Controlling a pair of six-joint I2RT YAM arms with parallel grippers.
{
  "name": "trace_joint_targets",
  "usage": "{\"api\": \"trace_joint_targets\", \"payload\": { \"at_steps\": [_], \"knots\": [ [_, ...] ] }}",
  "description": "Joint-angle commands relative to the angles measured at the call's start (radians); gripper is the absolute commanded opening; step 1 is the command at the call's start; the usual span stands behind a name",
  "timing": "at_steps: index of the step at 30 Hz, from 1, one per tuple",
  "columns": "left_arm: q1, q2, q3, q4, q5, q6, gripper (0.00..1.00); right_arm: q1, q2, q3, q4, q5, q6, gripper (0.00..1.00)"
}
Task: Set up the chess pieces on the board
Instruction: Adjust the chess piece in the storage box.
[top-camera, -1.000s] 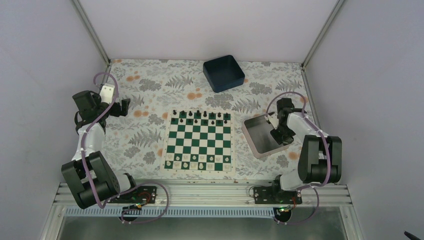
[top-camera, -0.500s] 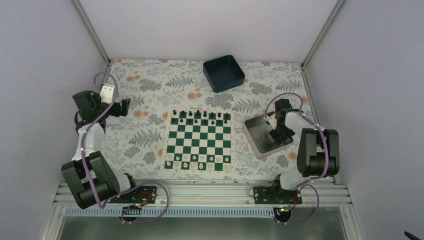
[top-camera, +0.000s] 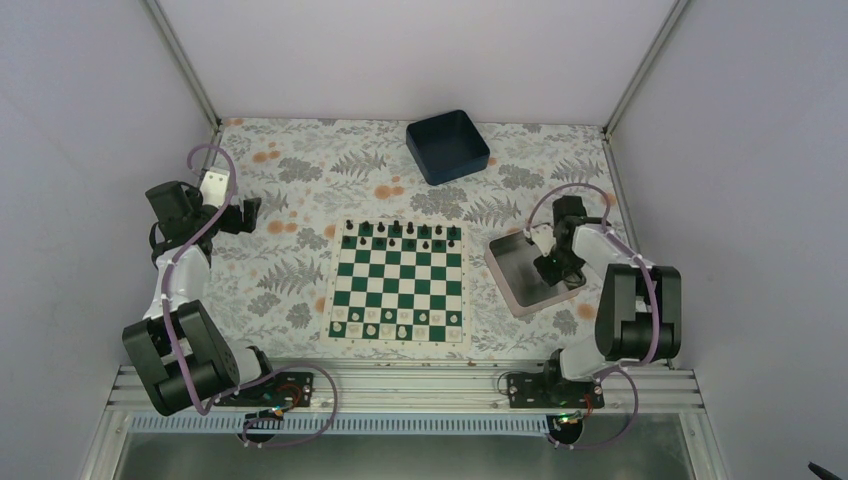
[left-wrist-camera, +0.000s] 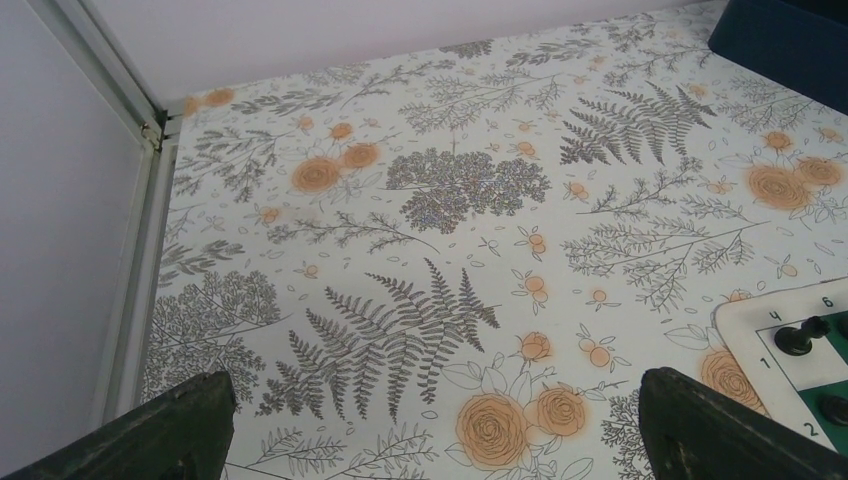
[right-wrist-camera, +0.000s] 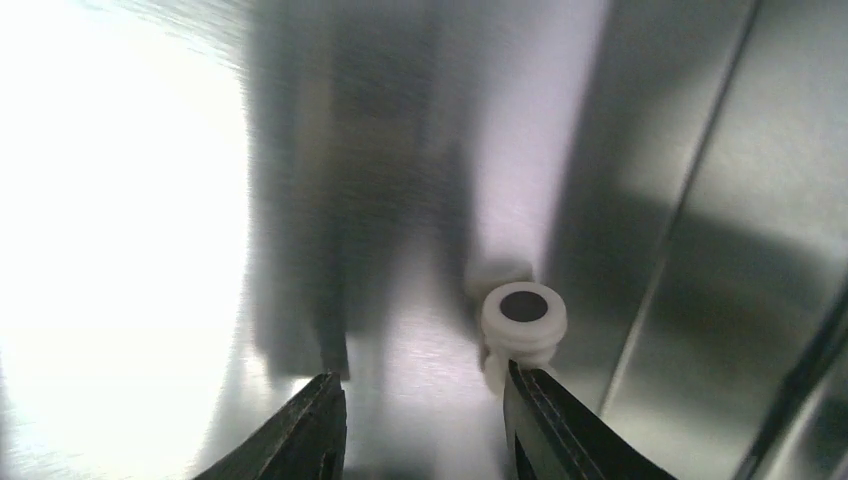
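Right wrist view: white chess piece (right-wrist-camera: 523, 320) on its side in the metal tray (right-wrist-camera: 700, 200), round end facing camera, off-centre in the right tool (right-wrist-camera: 425, 410), beside its right-hand finger; jaws parted, empty. The board (top-camera: 400, 283) lies leftward. Left tool (left-wrist-camera: 430, 430) spread, well apart.

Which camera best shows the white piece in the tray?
Right wrist view: the piece sits close up, by the right gripper. In the top view the right arm covers it; the left wrist view misses it.
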Motion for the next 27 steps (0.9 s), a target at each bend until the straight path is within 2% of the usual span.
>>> {"api": "trace_joint_targets", "payload": {
  "at_steps": [1,3,12,27],
  "knots": [
    [0.007,0.009,0.028,0.013,0.025,-0.007,1.00,0.006,-0.054,0.044,-0.061,-0.209,-0.037,0.43],
    [0.006,0.010,0.029,0.013,0.027,-0.007,1.00,0.006,-0.067,0.063,-0.074,-0.214,-0.039,0.44],
    [0.007,0.014,0.029,0.015,0.027,-0.007,1.00,0.001,-0.077,0.035,-0.042,-0.021,-0.009,0.45],
    [0.007,0.019,0.031,0.013,0.025,-0.007,1.00,-0.044,-0.017,0.013,0.013,-0.003,-0.066,0.47]
  ]
}}
